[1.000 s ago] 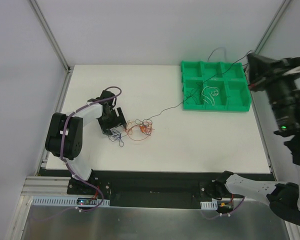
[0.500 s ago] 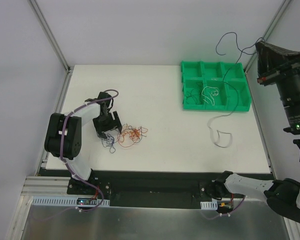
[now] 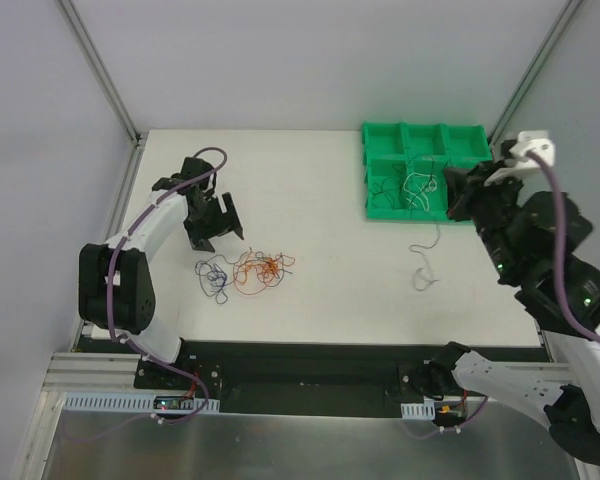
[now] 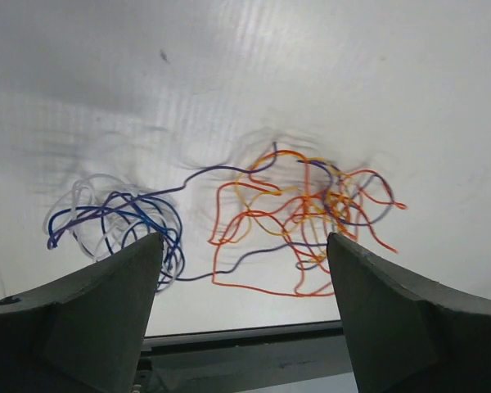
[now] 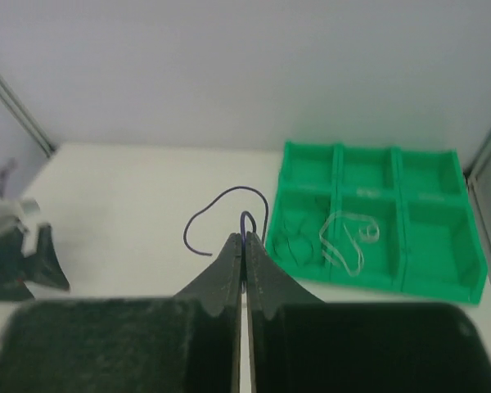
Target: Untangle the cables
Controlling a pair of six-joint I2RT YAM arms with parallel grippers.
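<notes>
While the worktop (image 3: pixel 330 200) sits white between pale walls (image 3: pixel 280 60), cables (image 3: pixel 245 272) lie tangled left of centre, orange beside blue-purple. Left tool (image 3: pixel 212 222) hovers just beyond them, jaws apart. Right tool (image 5: pixel 244 239) is pinched on a dark wire (image 5: pixel 221 199). Green tray (image 3: pixel 440 216) at far right holds a white strand (image 3: pixel 420 188); a pale strand (image 3: pixel 423 272) lies just near of it.

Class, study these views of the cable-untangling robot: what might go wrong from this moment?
1. The right gripper pinches a dark wire only at its tips, so the wire may slip out.
2. A purple strand links the blue bundle and orange bundle. If the open left gripper pulls one, it may drag both or tighten them.
</notes>
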